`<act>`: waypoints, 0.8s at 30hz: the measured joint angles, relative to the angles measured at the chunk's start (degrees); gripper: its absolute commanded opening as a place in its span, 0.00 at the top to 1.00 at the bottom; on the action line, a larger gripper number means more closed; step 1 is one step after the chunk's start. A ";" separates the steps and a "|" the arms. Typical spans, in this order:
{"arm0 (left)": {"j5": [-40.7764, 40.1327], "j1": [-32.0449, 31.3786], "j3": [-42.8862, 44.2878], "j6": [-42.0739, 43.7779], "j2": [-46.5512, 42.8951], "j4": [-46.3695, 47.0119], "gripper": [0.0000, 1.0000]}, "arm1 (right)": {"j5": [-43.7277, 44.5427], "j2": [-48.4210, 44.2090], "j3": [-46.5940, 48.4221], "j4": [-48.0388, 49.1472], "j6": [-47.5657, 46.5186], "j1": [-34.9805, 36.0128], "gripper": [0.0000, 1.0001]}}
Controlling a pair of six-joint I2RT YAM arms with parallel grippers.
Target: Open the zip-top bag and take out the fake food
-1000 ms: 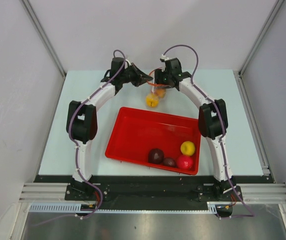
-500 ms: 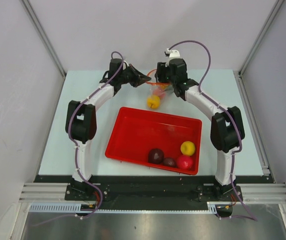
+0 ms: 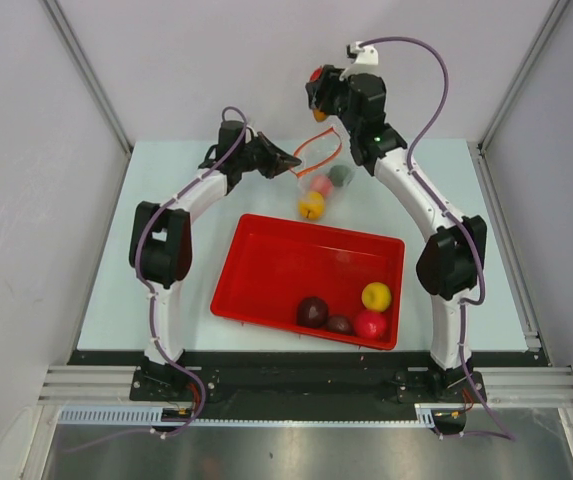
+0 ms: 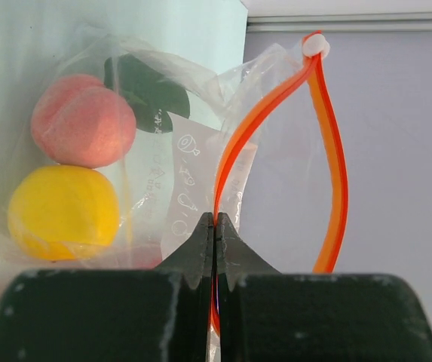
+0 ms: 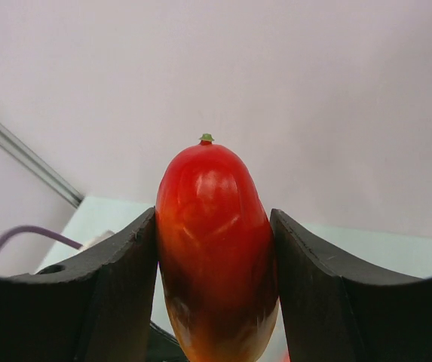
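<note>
Right hand (image 3: 318,95) is up high over the far side of the tabletop (image 3: 496,210), clamped around a red-orange fake fruit (image 5: 214,241) with a tiny green tip. Left hand (image 4: 214,226) is pinched tight on the orange zip strip (image 4: 276,105) of the zip-top bag (image 3: 318,180). Its mouth gapes open, just past the far edge of the red tray (image 3: 266,260). Inside the bag: a pink piece (image 4: 84,121), a yellow one (image 4: 63,211) and a dark green one (image 4: 148,94). Tray's got four more, two maroon, one yellow, one red.

A pale table (image 3: 106,290) is enclosed by plain white walls (image 3: 266,60) on three sides. Its near edge is bordered by an aluminium rail (image 3: 306,385) and a steel sheet (image 3: 296,450).
</note>
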 measured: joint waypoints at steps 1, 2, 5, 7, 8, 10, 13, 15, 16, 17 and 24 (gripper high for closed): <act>0.00 0.02 -0.02 0.00 -0.11 0.04 1.00 | -0.02 0.04 1.33 -1.01 0.26 0.00 0.88; 0.00 0.02 -0.02 -0.02 -0.20 0.11 1.00 | -0.04 0.02 2.86 -2.54 0.76 0.02 0.88; 0.00 0.09 -0.04 -0.42 -0.24 0.94 1.00 | -0.79 -1.73 3.58 -7.41 2.86 0.02 0.88; 0.02 0.09 -0.04 -0.85 -0.24 1.51 1.00 | -2.16 -4.50 1.11 -11.87 4.68 0.02 0.88; 0.02 0.09 -0.04 -0.98 -0.24 1.88 1.00 | -2.64 -6.05 -0.52 -13.62 5.20 0.04 0.88; 0.02 0.09 -0.07 -1.20 -0.24 2.43 1.00 | -3.89 -11.15 -6.21 -18.51 7.08 0.13 0.88; 0.04 0.09 -0.07 -1.53 -0.24 2.73 1.00 | -6.08 -21.70 -18.05 -25.68 9.73 0.70 0.87; 0.04 0.09 -0.04 -1.55 -0.24 2.93 1.00 | -6.64 -28.17 -25.77 -26.88 11.17 1.68 0.85; 0.07 0.09 -0.07 -1.55 -0.24 2.99 1.00 | -6.80 -31.65 -29.99 -28.59 12.11 2.47 0.85; 0.07 0.09 -0.07 -1.55 -0.24 3.10 1.00 | -6.86 -34.07 -32.98 -29.94 12.61 3.28 0.85; 0.09 0.09 -0.13 -1.97 -0.24 3.87 1.00 | -4.87 -41.33 -52.57 -33.99 18.60 11.52 0.85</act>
